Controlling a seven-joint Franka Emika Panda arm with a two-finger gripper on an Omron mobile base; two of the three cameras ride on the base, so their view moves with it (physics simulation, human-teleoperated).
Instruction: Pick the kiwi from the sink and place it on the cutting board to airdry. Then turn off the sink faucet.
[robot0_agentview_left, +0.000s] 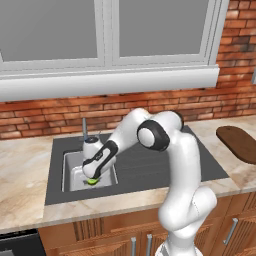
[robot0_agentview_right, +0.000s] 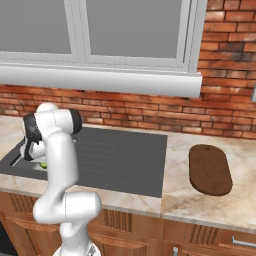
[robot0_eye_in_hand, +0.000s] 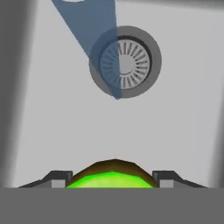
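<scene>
The kiwi (robot0_eye_in_hand: 111, 174), bright green with a brown edge, is held above the floor of the light-grey sink (robot0_agentview_left: 74, 176), below the round drain (robot0_eye_in_hand: 125, 63) in the hand view. My gripper (robot0_eye_in_hand: 112, 181) reaches down into the basin, and its two fingertips (robot0_eye_in_hand: 59, 178) press against the kiwi's sides, shut on it. In the left base view the kiwi (robot0_agentview_left: 93, 181) peeks out green under my hand (robot0_agentview_left: 94, 176). The sink faucet (robot0_agentview_left: 84, 128) stands upright behind the basin, and a bluish stream of water (robot0_eye_in_hand: 94, 39) falls toward the drain. The dark brown cutting board (robot0_agentview_right: 210, 169) lies on the counter to the far right.
A dark-grey ribbed surround (robot0_agentview_left: 150, 165) frames the basin. A marble counter (robot0_agentview_left: 22, 170) stretches to both sides, with a brick wall (robot0_agentview_left: 50, 117) and a window sill behind. My own arm (robot0_agentview_right: 60, 160) hides most of the basin in the right base view.
</scene>
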